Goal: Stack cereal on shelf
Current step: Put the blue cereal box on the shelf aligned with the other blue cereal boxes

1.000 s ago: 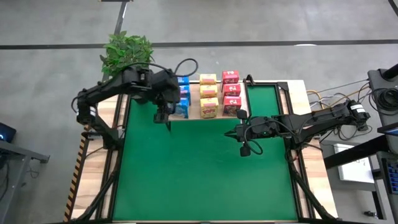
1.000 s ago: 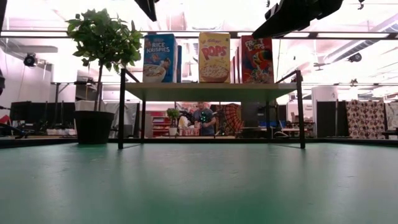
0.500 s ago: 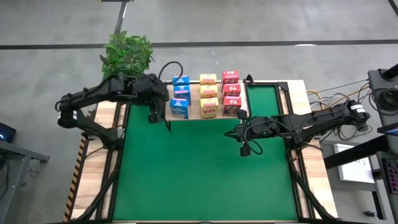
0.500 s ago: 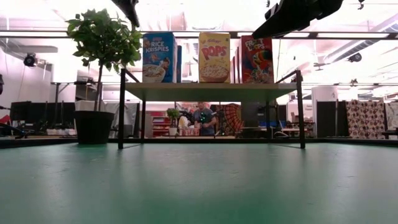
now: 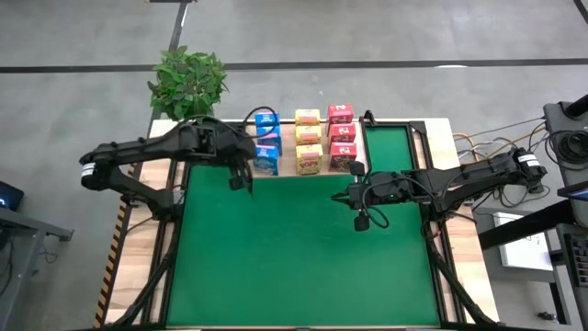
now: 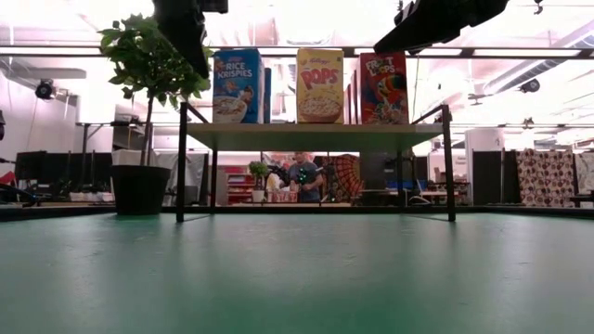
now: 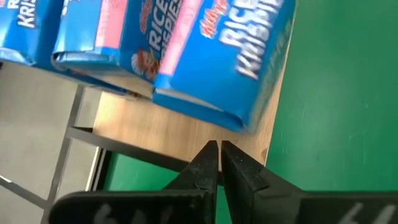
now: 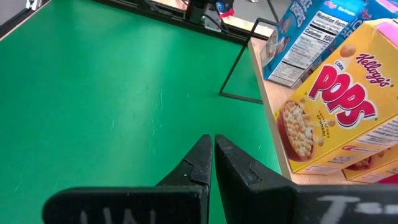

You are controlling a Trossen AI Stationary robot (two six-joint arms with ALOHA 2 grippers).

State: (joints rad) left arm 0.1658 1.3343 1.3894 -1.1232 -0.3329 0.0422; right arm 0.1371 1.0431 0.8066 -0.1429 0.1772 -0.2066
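Observation:
On the shelf (image 5: 287, 172), a light-wood board at the table's far edge, the cereal stands upright in three rows: blue boxes (image 5: 266, 142), yellow boxes (image 5: 308, 145) and red boxes (image 5: 341, 138). In the low view the front boxes (image 6: 320, 85) face me above the shelf's board (image 6: 316, 135). My left gripper (image 5: 241, 183) hangs shut over the green mat just off the shelf's left front corner, holding nothing; its wrist view shows its shut fingers (image 7: 217, 155) below a blue box (image 7: 217, 56). My right gripper (image 5: 342, 196) waits shut in front of the red row.
A potted plant (image 5: 188, 78) stands behind the table's far left corner. A black metal frame (image 5: 412, 124) borders the mat to the right of the shelf. The green mat (image 5: 303, 257) stretches open toward the near edge. Cables and gear (image 5: 551, 138) lie beyond the right edge.
My left gripper has drawn back from the blue boxes toward the table's left and near side, sunk lower and rolled a little. Its fingers have shut on nothing. The boxes have stayed put on the shelf.

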